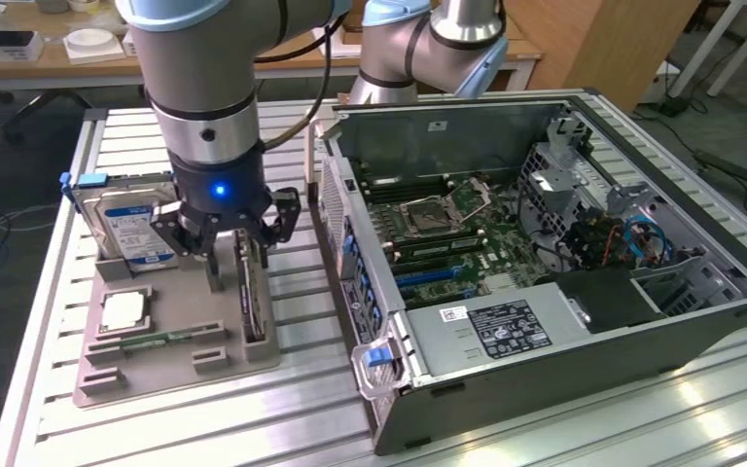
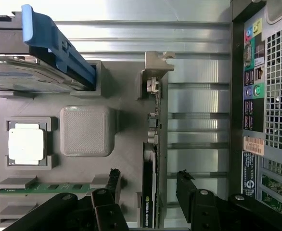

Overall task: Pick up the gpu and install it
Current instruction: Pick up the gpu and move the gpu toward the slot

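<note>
The gpu point(image 1: 256, 297) is a thin dark card standing on edge in a slot of the grey holder tray point(image 1: 153, 375), on the side nearest the computer case. Its top edge, with a printed label, runs along the tray point(image 2: 126, 120) in the wrist view, where the gpu point(image 2: 148, 163) ends in a silvery bracket point(image 2: 155, 72). My gripper point(image 1: 241, 251) hangs low over the card and is open. One of the black fingers point(image 2: 113, 185) is on either side of the card's edge, apart from it, and the gripper point(image 2: 149, 188) holds nothing.
The tray also carries a silver hard drive point(image 1: 127, 219) with a blue clip, a processor chip point(image 1: 124, 311) and a green memory strip point(image 1: 166, 341). The open computer case point(image 1: 543, 243) lies at the exterior view's right on the slatted metal table point(image 1: 308, 409). A second arm's base point(image 1: 412, 49) stands behind.
</note>
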Controlling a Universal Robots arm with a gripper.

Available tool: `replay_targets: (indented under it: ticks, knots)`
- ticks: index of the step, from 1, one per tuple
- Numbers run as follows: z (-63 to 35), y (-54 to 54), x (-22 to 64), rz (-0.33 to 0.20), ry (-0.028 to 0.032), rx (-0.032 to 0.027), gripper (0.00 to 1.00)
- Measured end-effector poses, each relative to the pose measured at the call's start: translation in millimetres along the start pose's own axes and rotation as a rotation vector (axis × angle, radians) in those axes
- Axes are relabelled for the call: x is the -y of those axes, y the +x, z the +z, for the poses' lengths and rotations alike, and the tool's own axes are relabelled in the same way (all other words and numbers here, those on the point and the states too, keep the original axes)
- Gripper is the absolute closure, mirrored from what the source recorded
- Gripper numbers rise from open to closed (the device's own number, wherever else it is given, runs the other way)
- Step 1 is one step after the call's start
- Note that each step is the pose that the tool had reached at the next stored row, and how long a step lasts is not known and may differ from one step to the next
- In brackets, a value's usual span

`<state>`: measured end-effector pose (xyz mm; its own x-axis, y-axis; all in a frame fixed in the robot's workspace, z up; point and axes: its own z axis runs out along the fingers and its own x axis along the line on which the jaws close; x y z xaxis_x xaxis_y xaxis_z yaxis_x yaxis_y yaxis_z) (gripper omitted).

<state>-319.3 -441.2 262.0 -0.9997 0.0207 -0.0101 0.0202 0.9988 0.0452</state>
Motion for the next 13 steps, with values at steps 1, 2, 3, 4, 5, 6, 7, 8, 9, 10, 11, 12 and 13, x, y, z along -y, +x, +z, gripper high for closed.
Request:
replay_targets:
  ticks: [1, 2, 3, 4, 5, 6, 7, 8, 9, 10, 11, 12, 13]
  knots:
    - [0.6, 0.0, 0.0, 0.0, 0.0, 0.0, 0.41]
    - [1.3, 0.0, 0.1, 0.0, 0.0001, 0.0, 0.41]
    - [2.2, 0.0, 0.1, 0.0, 0.0, 0.0001, 0.41]
    - [2.9, 0.0, 0.1, 0.0, 0.0, 0.0, 0.41]
    - [3.4, 0.1, 0.2, 0.0, 0.0, 0.0, 0.41]
    - [3.9, 0.1, 0.2, 0.0, 0.0001, 0.0, 0.41]
    - [4.3, 0.1, 0.3, 0.0, 0.0001, -0.0001, 0.41]
    - [4.8, 0.1, 0.3, 0.0, 0.0001, 0.0, 0.41]
    - [5.1, 0.1, 0.3, 0.0, 0.0002, -0.0001, 0.41]
    - [5.7, 0.1, 0.3, 0.0, 0.0, 0.0, 0.41]
    - [6.3, 0.1, 0.4, 0.0, 0.0, 0.0001, 0.41]
    - [6.8, 0.1, 0.4, 0.0, 0.0, 0.0001, 0.41]
    - [7.4, 0.1, 0.5, 0.0, 0.0001, 0.0, 0.41]
